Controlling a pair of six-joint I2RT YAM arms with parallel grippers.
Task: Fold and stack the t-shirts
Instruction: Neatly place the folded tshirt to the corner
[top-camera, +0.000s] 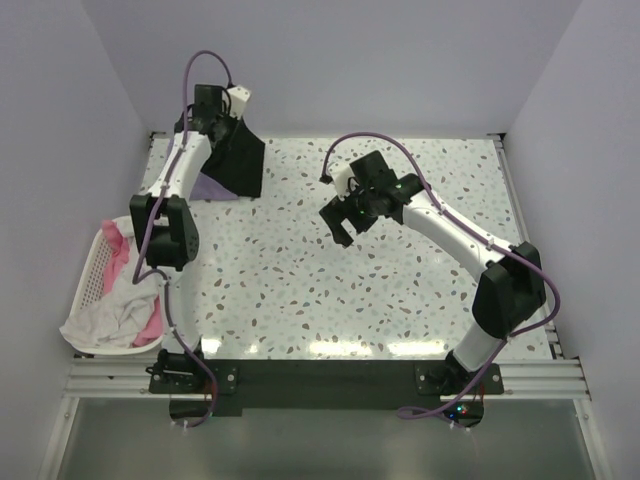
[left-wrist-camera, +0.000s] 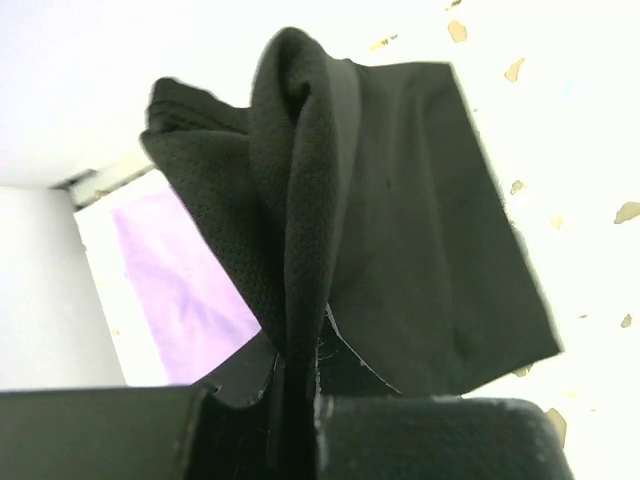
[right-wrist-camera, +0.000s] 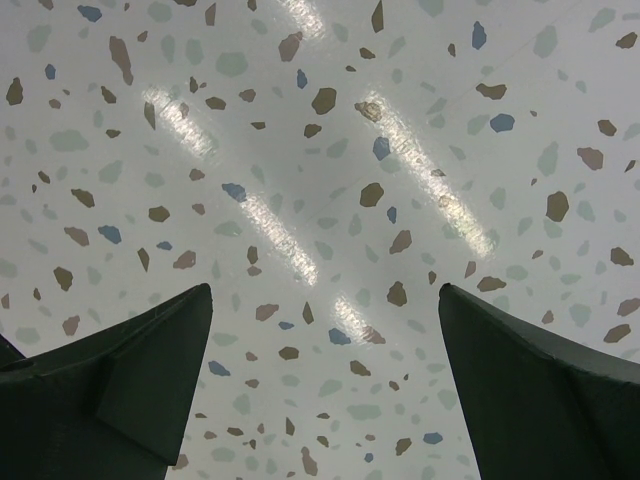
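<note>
Speckled tabletop (top-camera: 330, 290), black t-shirt (top-camera: 238, 160), lavender t-shirt (left-wrist-camera: 170, 270)

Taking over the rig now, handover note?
Left gripper: shut on the black t-shirt, holding it lifted at the table's far left corner.
Right gripper: open and holding nothing, over bare table.
Lavender t-shirt: flat on the table, partly under the hanging black one.
Done: the lavender one looks folded and placed.
Left: lower the black one onto the lavender one and release it. The basket holds white and pink cloth; can't tell if those are shirts.
</note>
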